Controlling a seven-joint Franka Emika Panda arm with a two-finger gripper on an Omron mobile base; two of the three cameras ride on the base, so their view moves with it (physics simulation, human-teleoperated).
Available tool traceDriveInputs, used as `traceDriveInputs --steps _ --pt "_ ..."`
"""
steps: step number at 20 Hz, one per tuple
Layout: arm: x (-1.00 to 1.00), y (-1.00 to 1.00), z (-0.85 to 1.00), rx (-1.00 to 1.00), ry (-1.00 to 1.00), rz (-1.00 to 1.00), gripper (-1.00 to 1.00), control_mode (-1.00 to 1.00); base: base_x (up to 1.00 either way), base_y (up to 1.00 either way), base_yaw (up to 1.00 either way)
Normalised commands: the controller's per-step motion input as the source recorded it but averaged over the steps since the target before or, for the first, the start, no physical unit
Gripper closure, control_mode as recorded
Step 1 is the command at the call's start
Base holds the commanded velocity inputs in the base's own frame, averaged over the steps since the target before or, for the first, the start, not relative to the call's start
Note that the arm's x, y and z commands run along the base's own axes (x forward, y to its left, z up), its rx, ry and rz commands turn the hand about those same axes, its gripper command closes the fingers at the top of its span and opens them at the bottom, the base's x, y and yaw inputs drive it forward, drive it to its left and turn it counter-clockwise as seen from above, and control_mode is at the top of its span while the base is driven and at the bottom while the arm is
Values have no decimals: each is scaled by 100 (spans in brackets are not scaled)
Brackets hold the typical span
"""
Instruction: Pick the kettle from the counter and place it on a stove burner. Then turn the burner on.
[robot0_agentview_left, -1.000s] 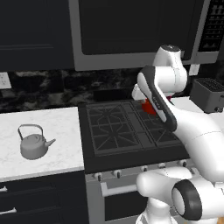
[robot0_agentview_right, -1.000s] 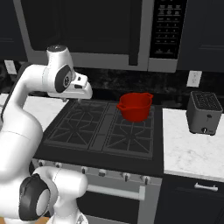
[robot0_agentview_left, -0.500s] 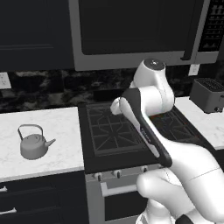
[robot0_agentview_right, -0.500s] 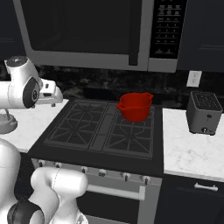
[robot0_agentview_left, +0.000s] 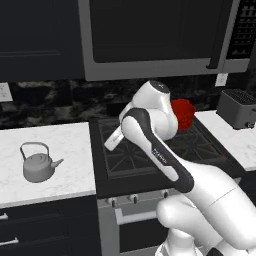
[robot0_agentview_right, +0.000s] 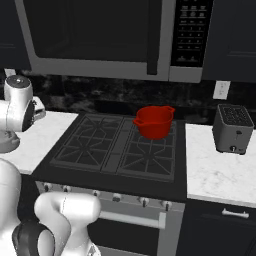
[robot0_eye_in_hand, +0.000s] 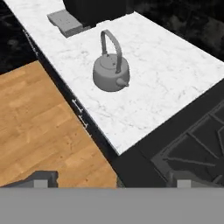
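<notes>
kettle (robot0_eye_in_hand: 111, 73) upright on counter (robot0_eye_in_hand: 166, 65), well beyond open jaws

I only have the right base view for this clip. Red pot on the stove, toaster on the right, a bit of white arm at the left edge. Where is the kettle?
Observer: The kettle stands upright on the counter left of the stove, as the left base view shows.
Operator: Is the gripper on it yet?
Observer: No. In the hand view the kettle lies well ahead of the finger tips, with bare marble between, and nothing is held.
Operator: Which way does its spout point?
Observer: Toward the stove, to the right in the left base view.
Operator: Any burner free near it?
Observer: Yes, the front left stove burner is bare; the red pot sits at the back right.
</notes>
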Motion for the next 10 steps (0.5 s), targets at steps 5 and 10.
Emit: traceDriveInputs --steps 5,10 --pt "20 100 0 -6 0 38 -100 -100 0 0 0" --pt "13 100 0 -20 7 4 -100 -100 0 0 0"
